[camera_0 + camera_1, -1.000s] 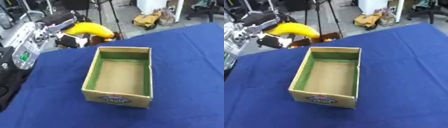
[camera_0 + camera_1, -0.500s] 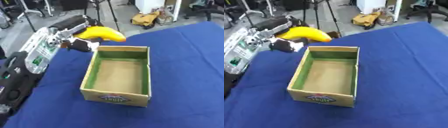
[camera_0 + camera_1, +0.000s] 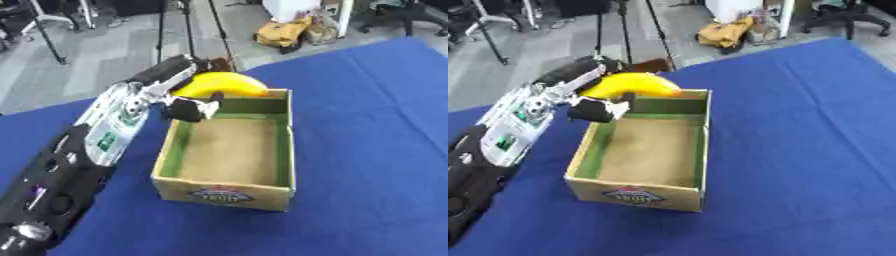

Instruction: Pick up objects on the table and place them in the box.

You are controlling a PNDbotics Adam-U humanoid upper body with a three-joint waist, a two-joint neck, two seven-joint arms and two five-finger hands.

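Observation:
A yellow banana point(image 3: 223, 84) is held in my left hand point(image 3: 184, 102), whose fingers curl round it. The hand hangs over the far left corner of the cardboard box point(image 3: 219, 192), with the banana above the box's far rim. The box is open on top, green along its inner walls, and its brown floor point(image 3: 229, 149) shows nothing lying in it. My left arm point(image 3: 96, 145) runs in from the lower left, black with a silver forearm. My right hand shows in neither view.
A blue cloth point(image 3: 376, 150) covers the table. Beyond the table's far edge lie grey floor, tripod legs point(image 3: 188, 25) and a yellow-brown bag point(image 3: 284, 32).
My left hand has carried the banana to the right, from left of the box to over its far left corner. The camera has also shifted.

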